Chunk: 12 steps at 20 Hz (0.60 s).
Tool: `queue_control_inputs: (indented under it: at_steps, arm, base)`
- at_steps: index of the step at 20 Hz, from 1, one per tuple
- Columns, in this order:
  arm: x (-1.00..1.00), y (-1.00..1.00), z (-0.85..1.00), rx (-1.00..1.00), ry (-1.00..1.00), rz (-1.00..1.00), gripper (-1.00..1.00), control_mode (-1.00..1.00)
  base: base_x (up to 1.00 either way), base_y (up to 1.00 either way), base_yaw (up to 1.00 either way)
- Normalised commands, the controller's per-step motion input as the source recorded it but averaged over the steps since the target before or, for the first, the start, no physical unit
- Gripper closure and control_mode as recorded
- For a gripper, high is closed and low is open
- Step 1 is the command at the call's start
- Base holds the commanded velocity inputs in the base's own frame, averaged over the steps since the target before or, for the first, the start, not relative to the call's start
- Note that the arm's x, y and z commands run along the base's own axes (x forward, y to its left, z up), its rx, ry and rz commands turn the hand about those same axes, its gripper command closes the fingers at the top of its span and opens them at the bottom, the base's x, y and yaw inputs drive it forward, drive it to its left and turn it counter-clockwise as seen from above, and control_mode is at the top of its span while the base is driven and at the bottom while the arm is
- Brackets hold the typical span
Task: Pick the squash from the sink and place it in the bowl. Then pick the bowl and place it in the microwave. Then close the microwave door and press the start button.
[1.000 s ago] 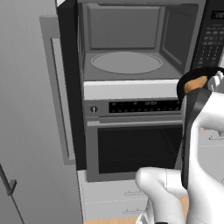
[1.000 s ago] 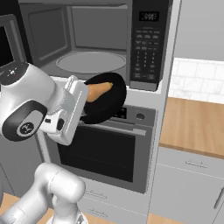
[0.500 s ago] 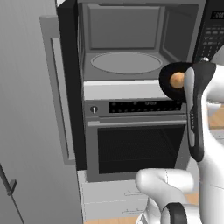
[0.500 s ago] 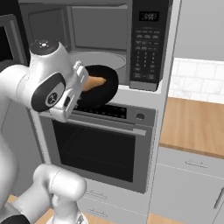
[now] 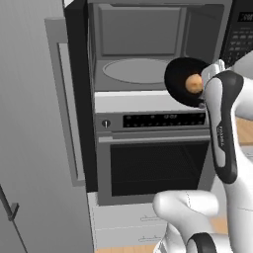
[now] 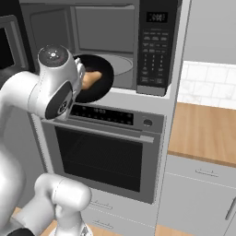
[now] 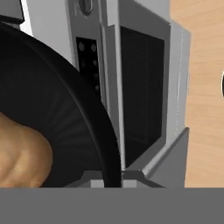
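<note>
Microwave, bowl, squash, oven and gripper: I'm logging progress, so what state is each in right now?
microwave: cavity empty, turntable bare.
microwave door: swung wide open to the left.
bowl: held up in front of the microwave opening, tilted.
squash: inside the bowl.
oven: door closed.
gripper: shut on the bowl's rim.

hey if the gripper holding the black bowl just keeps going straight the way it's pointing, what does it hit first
Judging by the hand view, the gripper, shut on the bowl rim, points forward at the front of the oven and microwave. Probably that front comes first, though depth is unclear.
</note>
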Motion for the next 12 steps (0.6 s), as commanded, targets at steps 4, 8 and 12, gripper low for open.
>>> queue_control_inputs:
  at_steps: [4,8,12]
  arm:
    - [0.90,0.14,0.00,0.00,0.00,0.00,1.00,-1.00]
    - [0.76,0.16,0.01,0.00,0.00,0.01,1.00,-1.00]
    - [0.62,0.05,0.11,0.00,0.00,0.04,1.00,-1.00]
  base:
    - [0.00,0.00,0.00]
    - [0.00,0.00,0.00]
    - [0.00,0.00,0.00]
